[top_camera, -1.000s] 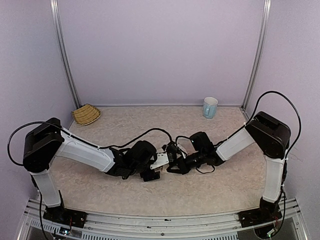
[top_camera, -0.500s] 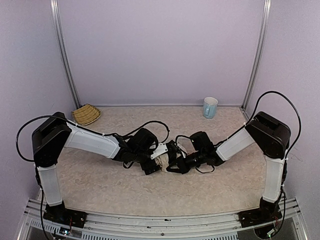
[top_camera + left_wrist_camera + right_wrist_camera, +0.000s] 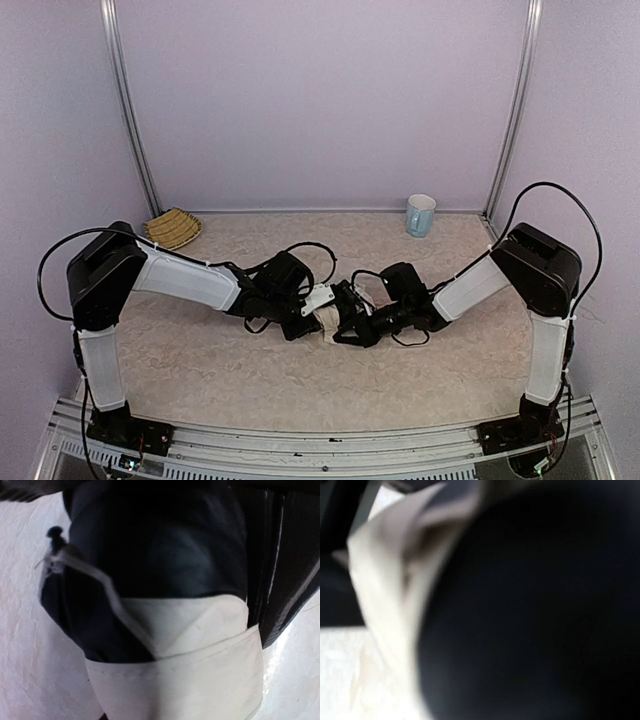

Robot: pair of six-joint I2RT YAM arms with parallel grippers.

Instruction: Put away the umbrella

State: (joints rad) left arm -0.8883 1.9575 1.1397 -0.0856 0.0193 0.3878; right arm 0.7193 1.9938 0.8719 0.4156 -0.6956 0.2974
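Umbrella (image 3: 331, 322) fabric lies bunched low in the middle of the overhead frame, on the desk (image 3: 250, 385) between your two arms. The left tool (image 3: 312, 318) meets it from the left and the right tool (image 3: 349, 326) from the right. From above it is only a small cream, crinkled lump, mostly covered by black wrist hardware and looping cables.

Your left wrist view fills in the detail. A broad cream hem band (image 3: 185, 685) with a stitched edge wraps across the bottom of the frame, and a folded cream triangle sits above it. Behind that is smooth dark blue-black lining. A thin pale seam runs diagonally to a small black rib tip (image 3: 55, 532) in the upper left. Ridged black parts stand along the right edge, and pale mottled desk shows at the left. That tool's own fingers are not clear here, so you cannot tell whether it is spread or pinching the cloth.

Your right wrist view is badly blurred, with soft cream folds in the upper left against a large black mass. The right tool is pressed together, though what it pinches, if anything, is hidden.

Only the overhead view shows a woven straw basket (image 3: 172, 229) at the far left and a pale mug (image 3: 420, 214) at the far right.
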